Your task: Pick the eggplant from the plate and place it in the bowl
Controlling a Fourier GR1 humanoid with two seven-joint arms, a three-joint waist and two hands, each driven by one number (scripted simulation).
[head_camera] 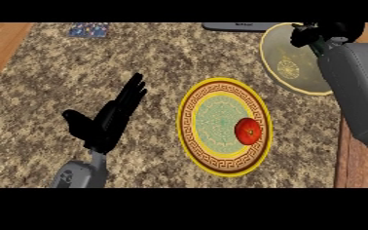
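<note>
1. Head view showed a speckled stone desk (179, 53) with a round plate (191, 122), yellow-rimmed and patterned, lying around the desk's middle, somewhat toward the right edge.
2. A red round fruit (248, 130) rested on the plate's right side, inside the rim.
3. The bowl (302, 91), pale yellow with a patterned inside, stood near the far right corner, apart from the plate.
4. The right hand (313, 34) hung over the bowl's far rim, with its grey right forearm (348, 83) crossing the bowl's right side. I could not tell whether that hand was open or closed, or what it held.
5. The eggplant could not be made out anywhere.
6. The left hand (108, 119) rested open toward the near left corner, fingers straight, holding nothing.
7. A dark grey object (237, 27) and a blue patterned item (90, 29) lay along the far edge.
</note>
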